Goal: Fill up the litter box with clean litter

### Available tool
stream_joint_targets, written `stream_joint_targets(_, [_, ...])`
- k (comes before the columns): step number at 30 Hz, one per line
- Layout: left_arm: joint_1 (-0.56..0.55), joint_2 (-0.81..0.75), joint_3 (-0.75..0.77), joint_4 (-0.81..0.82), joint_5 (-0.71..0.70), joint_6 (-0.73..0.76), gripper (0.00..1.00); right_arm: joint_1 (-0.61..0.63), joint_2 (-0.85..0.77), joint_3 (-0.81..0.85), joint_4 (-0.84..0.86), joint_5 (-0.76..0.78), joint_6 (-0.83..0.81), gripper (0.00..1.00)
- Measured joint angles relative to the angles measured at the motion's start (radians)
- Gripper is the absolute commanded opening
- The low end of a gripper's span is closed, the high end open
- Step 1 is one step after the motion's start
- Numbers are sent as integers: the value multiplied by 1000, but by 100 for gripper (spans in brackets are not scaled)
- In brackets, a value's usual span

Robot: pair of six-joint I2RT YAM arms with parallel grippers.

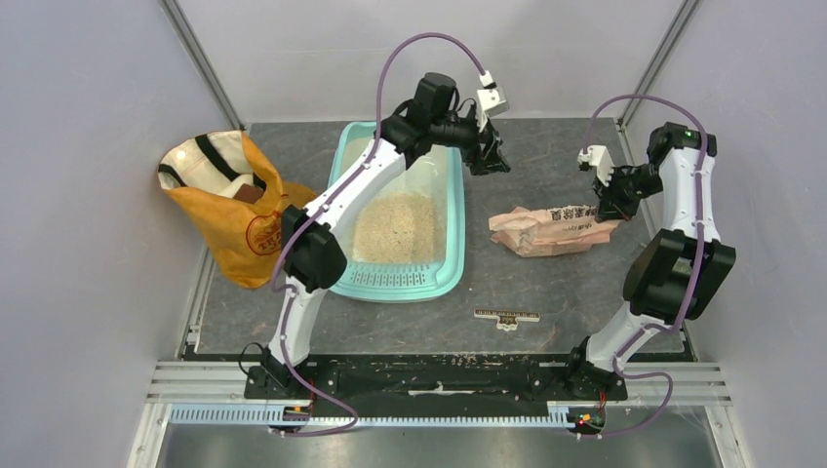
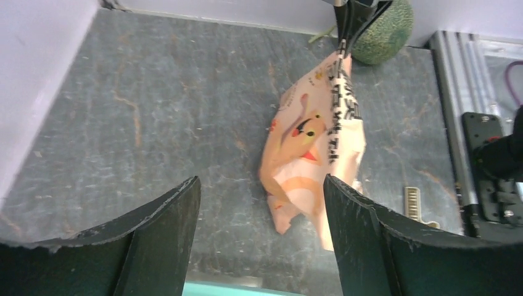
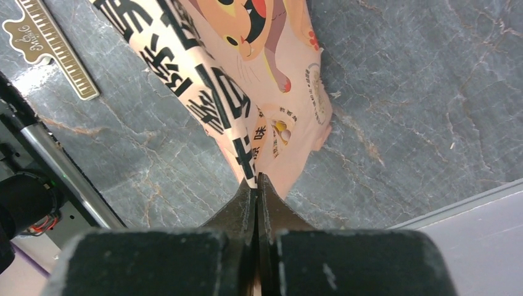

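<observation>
Left of centre on the grey tabletop (image 1: 566,292) lies the mint-teal litter box (image 1: 444,278), its slotted grate at the near short end. A loose heap of beige clean litter (image 1: 398,226) sits in the near half of its pale floor. The left arm crosses above the tray. The left gripper (image 1: 488,161) hangs just past the box's far right corner, jaws spread wide with nothing between them. To the right lies a crumpled pink-tan paper bag (image 1: 546,229) printed with a cartoon cat. The right gripper (image 1: 612,205) is clamped on its right end. A small ruler (image 1: 506,317) lies nearer the arm bases. An orange bag with black straps (image 1: 229,219) stands left of the box.
</observation>
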Motion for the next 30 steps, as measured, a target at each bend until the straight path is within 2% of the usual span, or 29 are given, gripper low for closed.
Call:
stream_joint_targets(3, [4, 33, 31, -25, 31, -61, 77, 3, -3, -2, 22, 5, 0, 0])
stream_joint_targets(10, [-85, 133, 15, -126, 47, -115, 71, 4, -8, -11, 59, 6, -15, 0])
stream_joint_targets(12, [-102, 159, 10, -152, 43, -115, 64, 4, -13, -16, 60, 5, -24, 0])
stream_joint_targets(15, [-128, 179, -3, -175, 34, -113, 42, 4, -16, -24, 62, 7, -35, 0])
stream_joint_targets(16, [-130, 182, -7, -177, 26, -109, 39, 4, -16, -28, 63, 7, -39, 1])
stream_joint_targets(17, [-131, 184, -8, -179, 19, -104, 41, 4, -16, -29, 62, 8, -42, 1])
stream_joint_targets(20, [-128, 185, -13, -171, 3, -86, 70, 4, -16, -29, 60, 8, -53, 0])
stream_joint_targets(21, [-125, 175, -39, -153, -3, -79, 75, 4, -15, -27, 56, 9, -55, 0])
stream_joint_targets(22, [-123, 161, -68, -138, -6, -72, 78, 4, -14, -26, 53, 11, -56, 0])
stream_joint_targets(27, [-109, -14, -412, 37, -39, -22, 87, 5, 13, 11, 16, 14, -56, 0])
stream_joint_targets(30, [-111, -71, -467, 89, -71, 46, 88, 5, 43, 50, -25, 14, -56, 0])
